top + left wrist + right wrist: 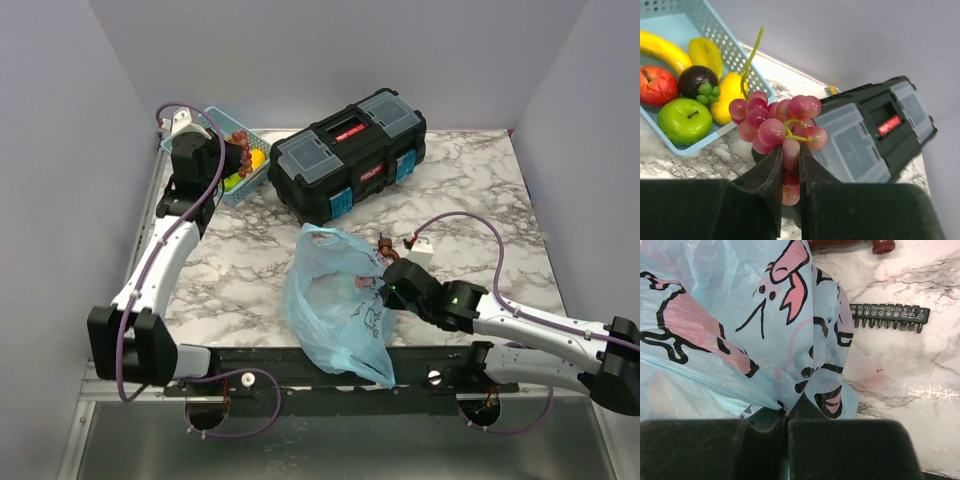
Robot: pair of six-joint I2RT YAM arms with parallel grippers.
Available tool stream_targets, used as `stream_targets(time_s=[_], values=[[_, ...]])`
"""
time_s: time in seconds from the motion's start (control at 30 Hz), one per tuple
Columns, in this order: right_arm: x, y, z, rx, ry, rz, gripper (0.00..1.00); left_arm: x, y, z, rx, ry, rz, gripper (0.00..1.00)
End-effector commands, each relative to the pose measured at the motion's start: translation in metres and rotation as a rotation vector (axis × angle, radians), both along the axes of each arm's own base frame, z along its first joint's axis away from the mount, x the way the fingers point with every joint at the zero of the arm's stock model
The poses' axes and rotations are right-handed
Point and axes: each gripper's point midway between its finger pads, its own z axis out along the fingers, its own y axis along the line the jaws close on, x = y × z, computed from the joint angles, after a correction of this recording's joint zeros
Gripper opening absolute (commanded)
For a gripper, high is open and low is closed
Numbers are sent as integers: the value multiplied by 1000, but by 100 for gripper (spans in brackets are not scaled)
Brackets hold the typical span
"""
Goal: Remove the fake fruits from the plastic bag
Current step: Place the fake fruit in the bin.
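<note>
Top view: contents of the plastic bag (335, 300) cannot be told through its film; the left arm (170, 250) covers the left part of the basket (250, 188). Right wrist view: brown fitting (850, 243) cut by the top edge. Left wrist view: toolbox (875, 135) partly hidden by the gripper and grapes; lowest grapes (791, 192) half hidden inside the left gripper (790, 152).

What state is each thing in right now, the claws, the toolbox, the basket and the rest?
Left claw, shut on the bunch of glossy red toy grapes.
Right claw, shut on the crinkly light-blue plastic bag.
Black plastic toolbox, lid closed.
Light-blue lattice basket, holds several toy fruits.
</note>
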Motion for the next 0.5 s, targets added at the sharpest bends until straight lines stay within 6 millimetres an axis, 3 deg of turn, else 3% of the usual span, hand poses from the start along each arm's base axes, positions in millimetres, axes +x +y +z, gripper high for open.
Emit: stream_targets(time_s=[0.0,0.2,0.33,0.4,0.47], values=[[1,1,9,10,-17,3,1,43,15,3,-134,-51,-9,0],[2,5,12,8,-16,6,1,111,57,-34,-239,65,21,0],[4,9,15,9,-13,10,1,146,76,-40,-300,71,22,1],[5,12,17,14,-12,14,1,158,87,-37,-284,74,46,19],[5,15,17,21,-9,19,1,168,91,-40,-262,117,50,51]])
